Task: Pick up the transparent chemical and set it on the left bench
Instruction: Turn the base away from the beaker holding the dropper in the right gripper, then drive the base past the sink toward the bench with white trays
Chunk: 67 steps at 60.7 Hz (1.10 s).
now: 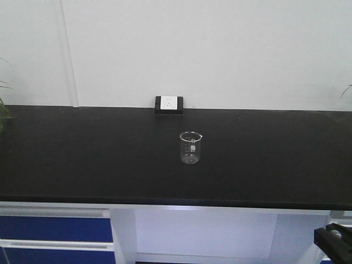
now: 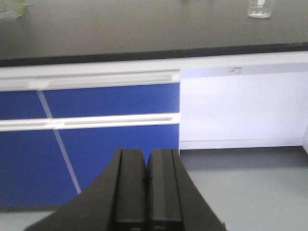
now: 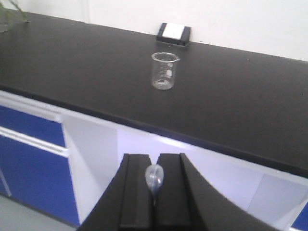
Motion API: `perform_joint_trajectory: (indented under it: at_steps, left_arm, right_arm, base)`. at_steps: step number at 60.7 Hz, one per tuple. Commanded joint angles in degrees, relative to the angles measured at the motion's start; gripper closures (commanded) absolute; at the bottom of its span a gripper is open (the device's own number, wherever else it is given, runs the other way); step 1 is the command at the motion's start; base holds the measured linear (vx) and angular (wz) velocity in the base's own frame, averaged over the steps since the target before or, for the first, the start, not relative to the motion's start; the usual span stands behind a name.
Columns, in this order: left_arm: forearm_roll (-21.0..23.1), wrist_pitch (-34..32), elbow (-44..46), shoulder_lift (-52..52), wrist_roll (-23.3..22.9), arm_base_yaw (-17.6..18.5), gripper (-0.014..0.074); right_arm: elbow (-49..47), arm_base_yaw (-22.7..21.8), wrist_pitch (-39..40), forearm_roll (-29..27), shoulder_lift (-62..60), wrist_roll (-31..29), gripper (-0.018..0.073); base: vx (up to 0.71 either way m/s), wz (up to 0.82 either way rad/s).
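Observation:
In the right wrist view my right gripper [image 3: 154, 166] is shut on the transparent chemical [image 3: 153, 179], a clear dropper whose small bulb sticks up between the black fingers; its stem is hidden in the jaws. The gripper hangs in front of the black bench [image 3: 231, 96]. A corner of the right gripper [image 1: 335, 242] shows at the front view's bottom right. My left gripper [image 2: 146, 159] is shut and empty, in front of the bench and higher than its top. A clear glass beaker [image 1: 190, 147] stands mid-bench, also in the right wrist view [image 3: 165, 70].
A white socket on a black base [image 1: 169, 104] sits at the bench's back edge against the wall. Plant leaves [image 1: 3, 110] reach in at the far left. Below the bench are a white panel [image 1: 203, 231] and grey floor [image 2: 250, 192].

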State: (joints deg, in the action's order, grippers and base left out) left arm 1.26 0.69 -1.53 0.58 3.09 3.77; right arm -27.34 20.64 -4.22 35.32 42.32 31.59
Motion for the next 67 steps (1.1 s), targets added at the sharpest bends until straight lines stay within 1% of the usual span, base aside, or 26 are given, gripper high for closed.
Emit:
perform_joint_trajectory:
  at_steps: [1,39,51,67]
  left_arm:
    - [0.04,-4.49,-0.93,1.1,-0.45,0.1,0.06]
    - [0.04,-4.49,-0.93,1.1,-0.45,0.1,0.06]
    - [0.04,-4.49,-0.93,1.1,-0.45,0.1,0.06]
    - [0.04,-4.49,-0.93,1.1,-0.45,0.1,0.06]
  right_arm:
    - [-1.78,-0.17,3.5,0.59,-0.2,-0.11,0.0562]
    - [-1.78,-0.17,3.55,0.59,-0.2,-0.11,0.0562]
    - [-1.78,-0.17,3.55,0.59,-0.2,-0.11,0.0562]
    - [-1.78,-0.17,3.48,0.59,-0.2,-0.11,0.0562]
  base:
    - [-0.37,0.27]
    - [-0.35,0.29]
    - [-0.32,0.54]
    - [-0.27,0.74]
